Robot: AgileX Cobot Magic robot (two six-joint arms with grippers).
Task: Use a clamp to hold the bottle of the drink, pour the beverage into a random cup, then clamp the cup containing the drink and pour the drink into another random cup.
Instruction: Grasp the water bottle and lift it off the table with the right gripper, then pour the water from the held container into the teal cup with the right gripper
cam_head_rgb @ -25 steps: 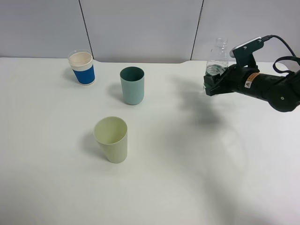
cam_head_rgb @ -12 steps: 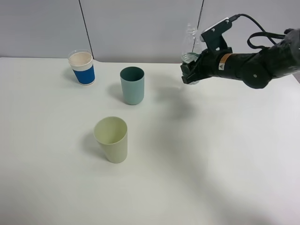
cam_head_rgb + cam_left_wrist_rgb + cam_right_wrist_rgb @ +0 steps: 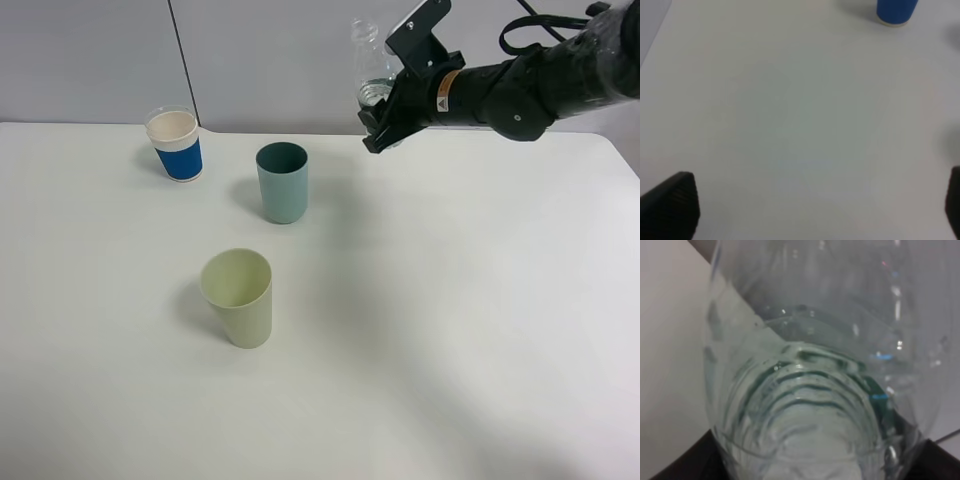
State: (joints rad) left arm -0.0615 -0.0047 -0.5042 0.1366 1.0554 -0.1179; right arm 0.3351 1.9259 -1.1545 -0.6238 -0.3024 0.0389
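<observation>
The bottle (image 3: 368,62), clear and upright, hangs in the air at the back of the table, with my right gripper (image 3: 385,118) shut on its lower body. It is to the right of and higher than the teal random cup (image 3: 282,182), which stands upright. Another random cup (image 3: 238,297), pale yellow-green, stands nearer the front. In the right wrist view the bottle (image 3: 805,390) fills the picture, with the clear beverage (image 3: 800,410) in it and dark fingers (image 3: 685,467) at the corners. My left gripper (image 3: 815,205) is open over bare table.
A white paper cup with a blue sleeve (image 3: 175,145) stands at the back left, and its base (image 3: 896,11) shows in the left wrist view. The white table (image 3: 450,330) ends at a grey wall behind. The left arm is outside the high view.
The right arm has carried the bottle up and to the left, from the right side of the table to near the teal cup. The cups and left gripper have not moved.
</observation>
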